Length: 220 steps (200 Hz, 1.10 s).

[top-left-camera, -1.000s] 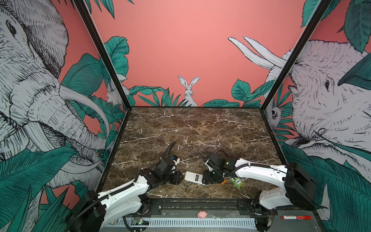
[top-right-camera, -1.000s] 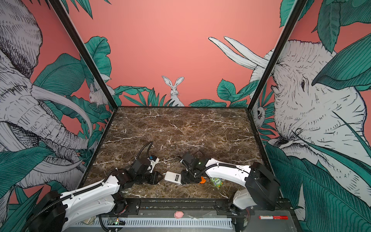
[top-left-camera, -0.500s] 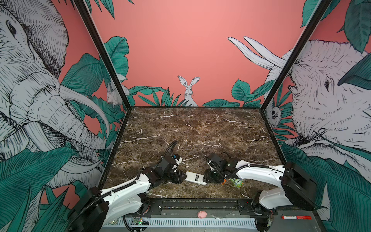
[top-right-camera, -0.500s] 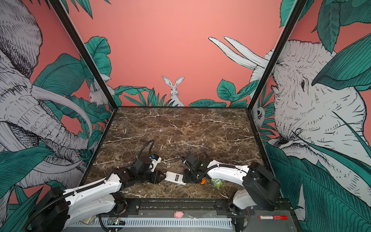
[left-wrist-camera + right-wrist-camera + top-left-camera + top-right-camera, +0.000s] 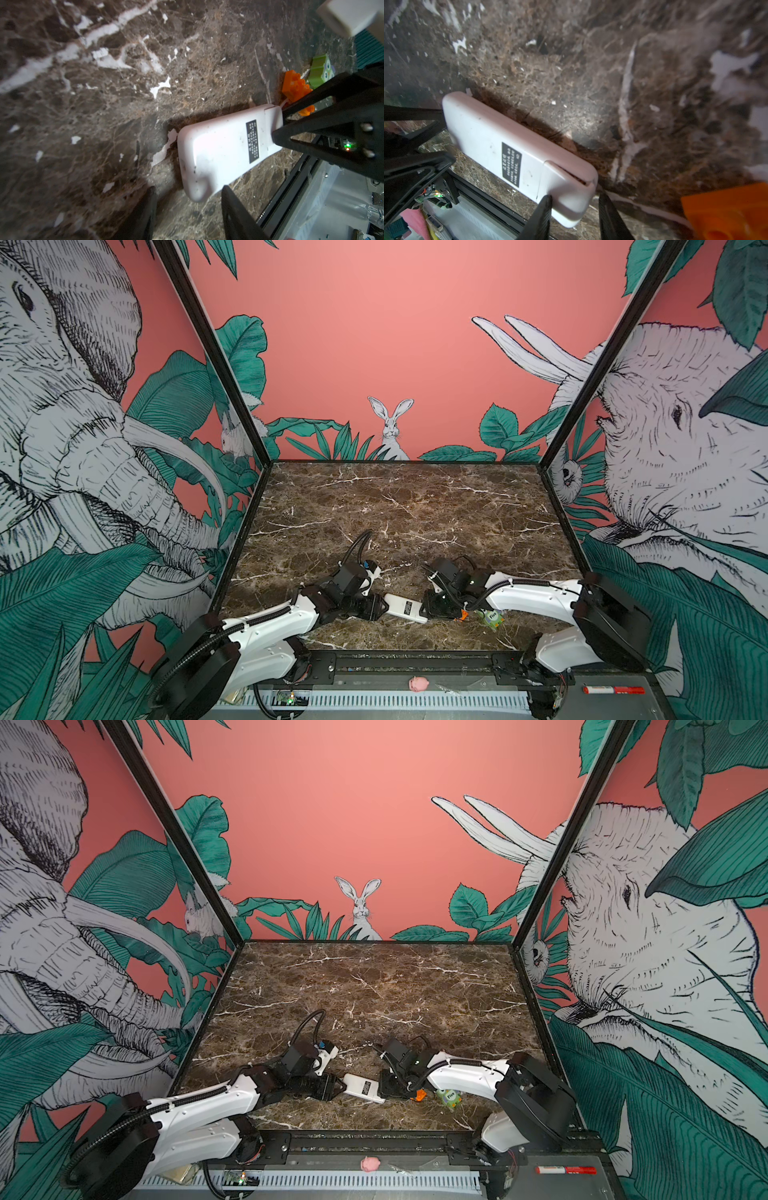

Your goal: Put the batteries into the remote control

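Left pincer has advanced, straddling remote control.

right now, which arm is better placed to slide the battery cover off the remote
Right. The right gripper straddles the remote at its battery cover; the left gripper sits at the far end, better suited to bracing.

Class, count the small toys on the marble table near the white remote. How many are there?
2. An orange brick lies by the remote; a green owl sits beside the brick, farther from the remote. Others may be hidden.
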Available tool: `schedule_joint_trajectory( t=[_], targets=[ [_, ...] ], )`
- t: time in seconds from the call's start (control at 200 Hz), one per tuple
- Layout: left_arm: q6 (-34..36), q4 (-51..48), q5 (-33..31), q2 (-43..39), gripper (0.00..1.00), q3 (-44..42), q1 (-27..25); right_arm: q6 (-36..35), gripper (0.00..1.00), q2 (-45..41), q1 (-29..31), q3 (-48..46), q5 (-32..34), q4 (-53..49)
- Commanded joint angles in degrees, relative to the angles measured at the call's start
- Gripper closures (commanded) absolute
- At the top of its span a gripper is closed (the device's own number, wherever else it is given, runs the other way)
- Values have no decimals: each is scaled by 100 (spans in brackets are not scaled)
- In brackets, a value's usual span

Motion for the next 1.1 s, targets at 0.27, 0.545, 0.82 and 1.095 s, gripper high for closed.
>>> schedule_joint_trajectory(
  t=[0.27,0.545,0.82,1.095],
  targets=[
    [-20,272,35,193,54,39,27,-124,72,297,4,-103,107,-25],
    [-133,476,94,337,59,-32,23,-277,75,358,17,-40,147,-143],
    [-285,492,180,211,67,-260,2,-522,76,599,150,381,314,-548],
    [-752,542,41,-36,74,-491,-398,-537,75,1095,439,866,482,-770]
  ],
)
